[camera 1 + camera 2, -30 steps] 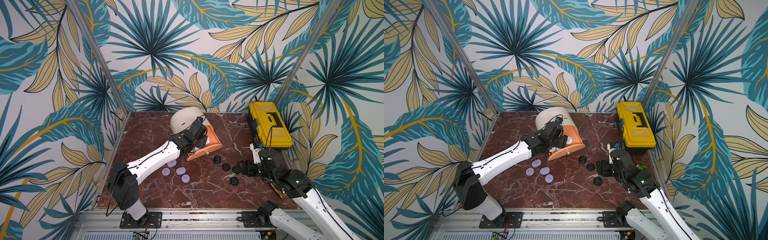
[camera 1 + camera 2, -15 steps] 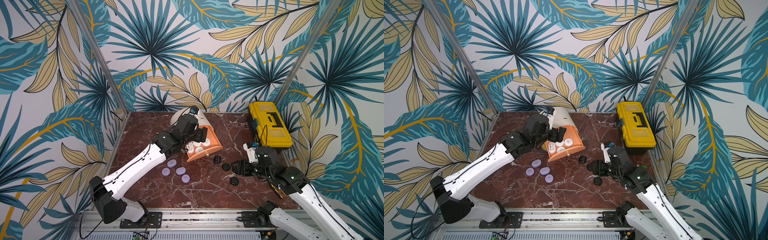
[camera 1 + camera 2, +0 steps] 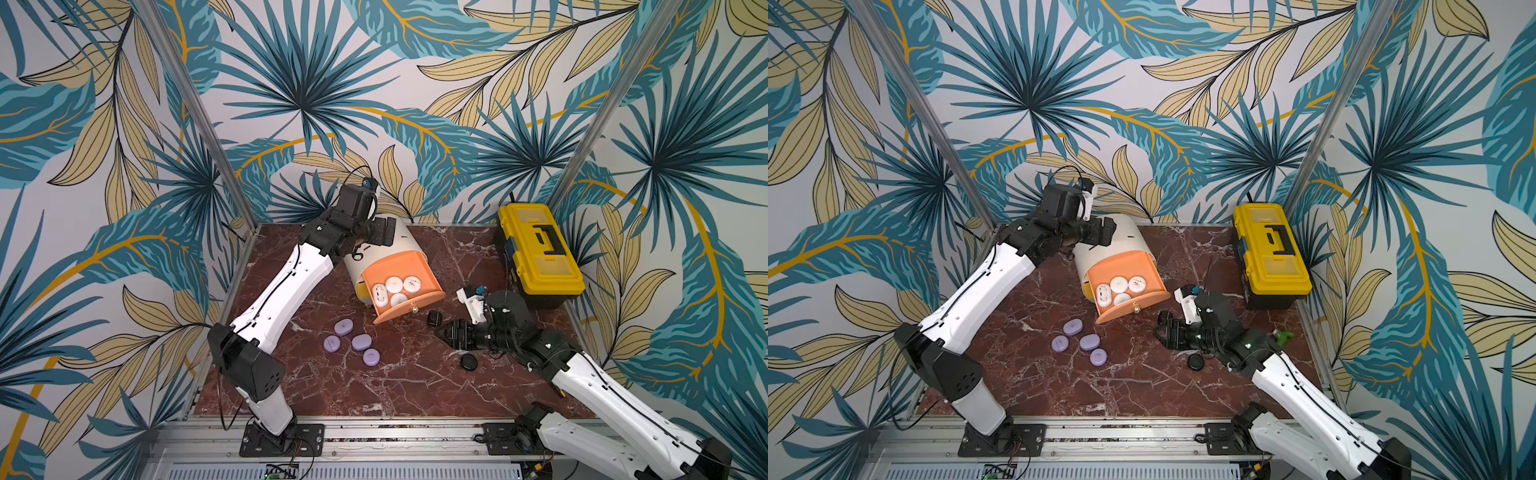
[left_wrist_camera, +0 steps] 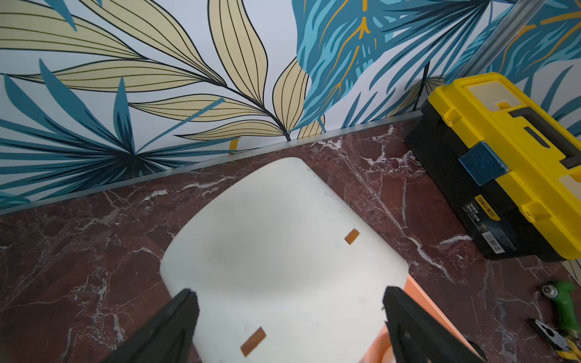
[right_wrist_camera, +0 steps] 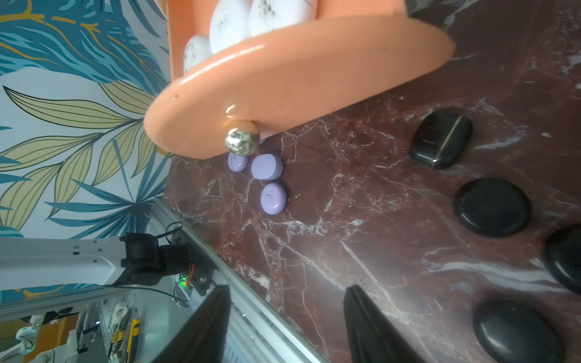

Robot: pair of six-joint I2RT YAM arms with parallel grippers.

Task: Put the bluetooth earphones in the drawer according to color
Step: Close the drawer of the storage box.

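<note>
- Arm L (image 3: 286,286): rises steeply from its front-rail base toward back wall, wrist bent fwd. L gripper (image 3: 380,235) lies approx level above cream cabinet (image 3: 401,245).
- L gripper: fingers (image 4: 179,314) spread wide, nothing betw them. Cabinet's rounded top sits directly beneath.
- Peach drawer (image 3: 409,305): pulled out on cabinet's front side, away from L gripper, w/ 4 white cases (image 3: 395,286) inside.
- Arm R (image 3: 598,382): stretched low from its base, forearm slanting down toward table (image 3: 395,386). R gripper (image 3: 439,332) is near surface, aimed at drawer front w/ knob (image 5: 242,141).
- R gripper: fingers (image 5: 207,327) apart, gap empty.
- Black cases (image 5: 492,207): on table just beside R gripper.
- Lilac cases (image 3: 351,340): farther from R gripper, past drawer front, near arm L.
</note>
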